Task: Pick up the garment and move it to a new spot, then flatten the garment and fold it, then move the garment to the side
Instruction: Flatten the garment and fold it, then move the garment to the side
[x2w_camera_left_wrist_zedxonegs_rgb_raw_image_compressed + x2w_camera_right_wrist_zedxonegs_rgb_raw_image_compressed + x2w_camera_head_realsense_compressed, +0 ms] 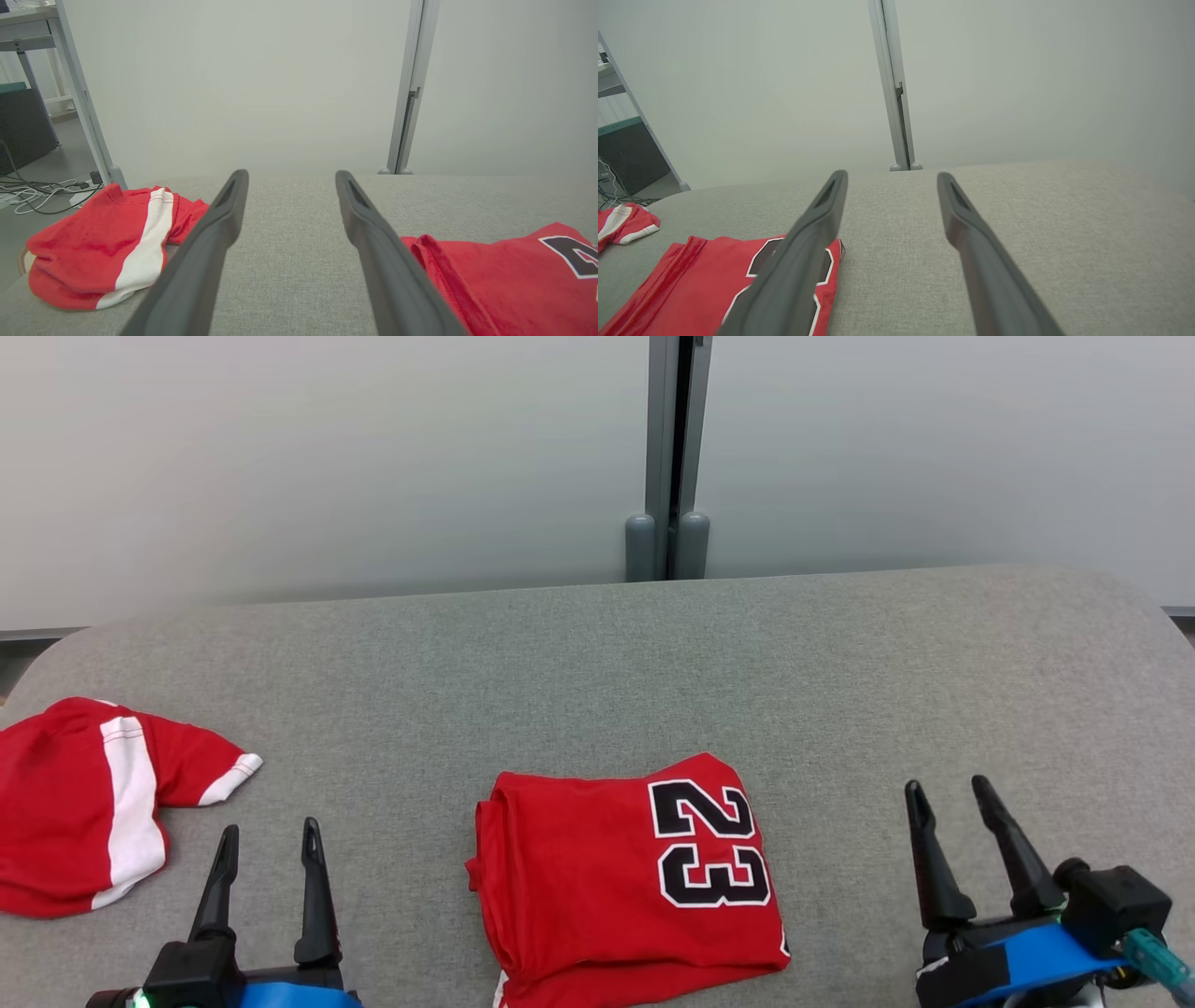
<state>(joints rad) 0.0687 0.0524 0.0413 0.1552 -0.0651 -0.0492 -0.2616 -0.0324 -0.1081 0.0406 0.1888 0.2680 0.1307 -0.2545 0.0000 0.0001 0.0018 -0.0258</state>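
Observation:
A red garment with a black "23" lies folded into a rough square at the near middle of the grey table. In the left wrist view the garment sits to the right of the fingers; in the right wrist view the garment lies at the lower left. My left gripper is open and empty, to the left of the garment. On the garment's right, my right gripper is open and empty too. Neither touches the cloth.
A second red garment with a white stripe lies bunched at the table's left edge, also seen as a red heap left of my left fingers. Pale partition panels with a grey post stand behind the table. Cables lie on the floor at left.

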